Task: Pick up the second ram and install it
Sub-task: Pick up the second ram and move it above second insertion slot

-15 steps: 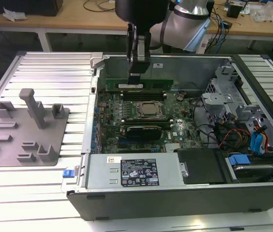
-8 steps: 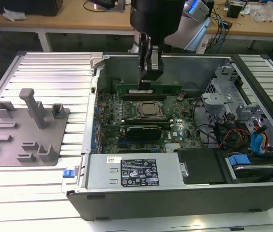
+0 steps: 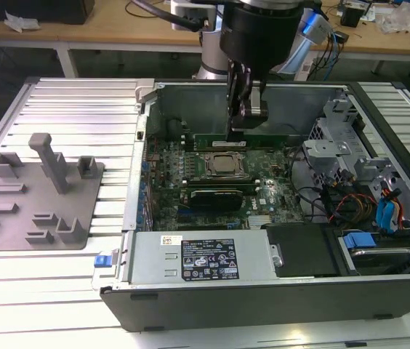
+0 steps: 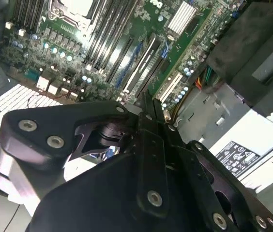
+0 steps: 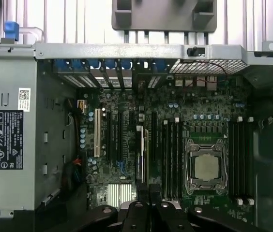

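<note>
Gripper [image 3: 247, 125] nearly closed, pinching second ram [image 3: 208, 138] upright, at 12 o'clock from processor socket [image 3: 223, 164], exterior view.

Exterior view sits high off the arm, tilted down over the whole open computer case [image 3: 263, 305], benches [image 3: 81, 33] behind. First wrist view stares straight down on the motherboard [image 5: 127, 145], fairly near. Second wrist view comes tighter, slanting past the gripper [image 4: 148, 104] body. All three share the processor socket [image 3: 223, 165]

Gripper [image 5: 149, 191] grips the second ram [image 5: 145, 154]; motherboard [image 5: 127, 121] beneath.
</note>
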You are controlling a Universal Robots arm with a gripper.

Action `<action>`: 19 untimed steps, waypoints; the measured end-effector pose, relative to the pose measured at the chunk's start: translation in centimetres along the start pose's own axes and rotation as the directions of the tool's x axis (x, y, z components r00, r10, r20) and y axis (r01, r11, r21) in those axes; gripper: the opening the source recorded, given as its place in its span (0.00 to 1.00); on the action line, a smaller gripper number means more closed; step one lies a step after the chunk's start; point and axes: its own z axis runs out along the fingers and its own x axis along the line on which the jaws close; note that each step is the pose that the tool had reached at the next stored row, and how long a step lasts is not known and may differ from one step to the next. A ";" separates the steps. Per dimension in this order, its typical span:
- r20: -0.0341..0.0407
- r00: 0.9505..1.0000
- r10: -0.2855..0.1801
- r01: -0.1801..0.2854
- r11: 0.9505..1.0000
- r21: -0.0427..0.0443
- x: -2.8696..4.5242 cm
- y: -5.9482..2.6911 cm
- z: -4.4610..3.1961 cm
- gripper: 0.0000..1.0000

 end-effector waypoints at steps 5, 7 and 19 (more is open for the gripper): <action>0.001 1.000 0.000 0.000 1.000 0.000 -0.30 -0.13 0.59 0.09; 0.002 1.000 0.000 0.000 1.000 0.000 -0.53 -0.14 0.92 0.09; 0.003 1.000 0.000 0.000 1.000 0.000 -1.90 -0.19 1.73 0.09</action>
